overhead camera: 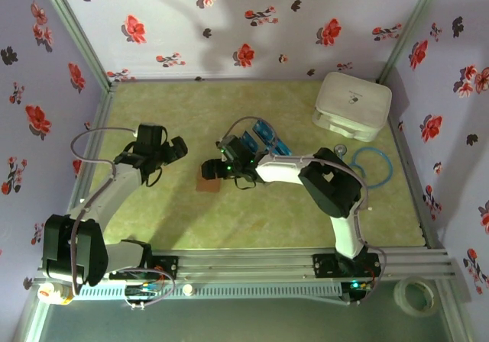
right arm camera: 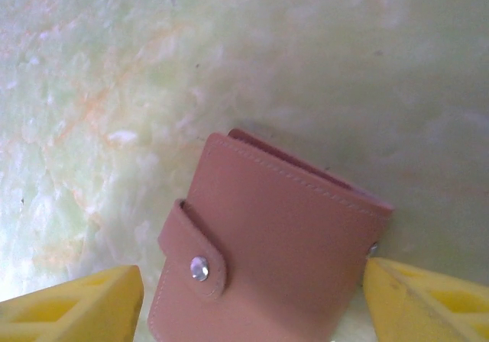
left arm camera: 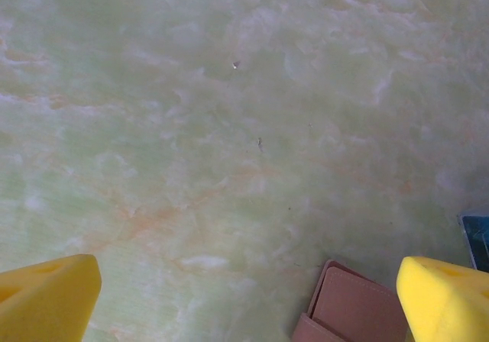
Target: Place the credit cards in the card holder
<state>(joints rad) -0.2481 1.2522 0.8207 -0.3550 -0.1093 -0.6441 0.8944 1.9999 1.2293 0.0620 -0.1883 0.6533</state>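
The card holder (right arm camera: 275,243), a pinkish-brown wallet closed by a snapped tab, lies flat on the marbled green table. My right gripper (right arm camera: 252,304) is open, its yellow fingers standing on either side of the wallet. The right finger is against the wallet's edge and the left one is a sliver off it. From above, the right gripper (overhead camera: 211,168) hovers over the card holder (overhead camera: 206,184). Several blue credit cards (overhead camera: 263,137) lie just behind the right wrist. My left gripper (overhead camera: 173,150) is wide open over bare table, left of the card holder (left arm camera: 355,308). A card's edge (left arm camera: 477,239) shows at the right.
A big white rounded box (overhead camera: 353,104) stands at the back right. A blue ring (overhead camera: 372,166) lies beside the right arm. A tape roll (overhead camera: 416,295) sits off the table at the front right. Floral walls close in the table.
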